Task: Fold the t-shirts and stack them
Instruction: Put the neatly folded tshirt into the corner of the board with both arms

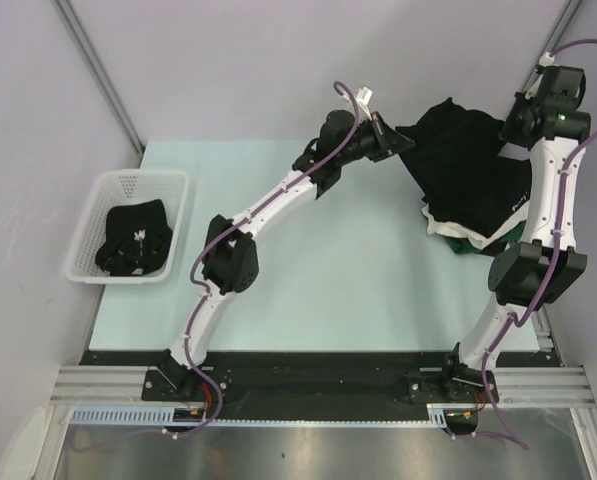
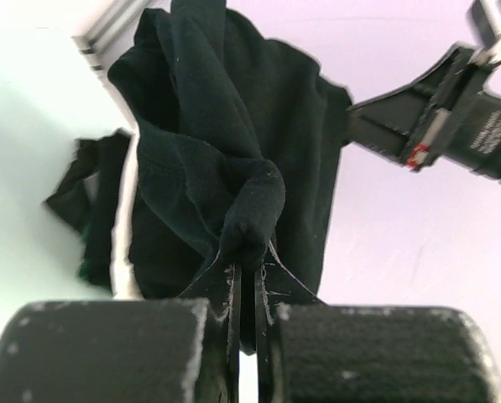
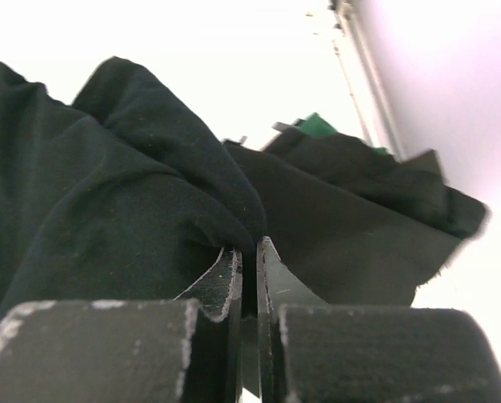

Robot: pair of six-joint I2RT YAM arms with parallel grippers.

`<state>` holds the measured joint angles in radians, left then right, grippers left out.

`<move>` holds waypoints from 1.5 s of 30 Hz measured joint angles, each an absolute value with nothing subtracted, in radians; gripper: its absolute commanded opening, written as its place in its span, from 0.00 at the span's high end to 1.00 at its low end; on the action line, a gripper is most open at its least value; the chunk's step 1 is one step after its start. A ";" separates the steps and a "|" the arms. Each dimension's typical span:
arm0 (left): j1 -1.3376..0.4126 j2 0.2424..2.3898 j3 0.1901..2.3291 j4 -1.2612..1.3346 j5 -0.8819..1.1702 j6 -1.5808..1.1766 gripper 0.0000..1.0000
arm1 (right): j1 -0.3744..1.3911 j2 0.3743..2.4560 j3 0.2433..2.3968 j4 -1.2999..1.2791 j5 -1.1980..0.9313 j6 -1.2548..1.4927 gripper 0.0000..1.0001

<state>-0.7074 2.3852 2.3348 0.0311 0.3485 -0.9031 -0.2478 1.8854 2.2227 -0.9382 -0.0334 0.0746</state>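
A black t-shirt hangs between my two grippers over the table's far right corner. My left gripper is shut on one bunched edge of it. My right gripper is shut on another edge of the same shirt. Under it lies a pile of t-shirts with white and green cloth showing at its near edge; green cloth also shows in the right wrist view. Another black t-shirt with a small white mark lies in the basket.
A white plastic mesh basket stands at the table's left edge. The pale green table top runs between the arms. Grey walls and a metal post close the back and sides.
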 measured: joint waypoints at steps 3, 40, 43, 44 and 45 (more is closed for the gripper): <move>-0.719 2.412 2.340 0.101 0.351 -0.946 1.00 | -0.283 1.870 2.197 -0.938 -0.026 0.076 1.00; -0.777 2.548 2.386 0.406 0.410 -1.186 1.00 | -0.480 1.838 2.246 -0.998 -0.087 0.131 1.00; -0.780 2.568 2.386 0.413 0.415 -1.199 1.00 | -0.482 1.838 2.223 -1.005 -0.065 0.130 1.00; -0.781 2.579 2.386 0.416 0.416 -1.205 1.00 | -0.482 1.838 2.221 -1.010 -0.058 0.130 1.00; -0.781 2.588 2.386 0.419 0.418 -1.209 1.00 | -0.482 1.838 2.220 -1.016 -0.047 0.130 1.00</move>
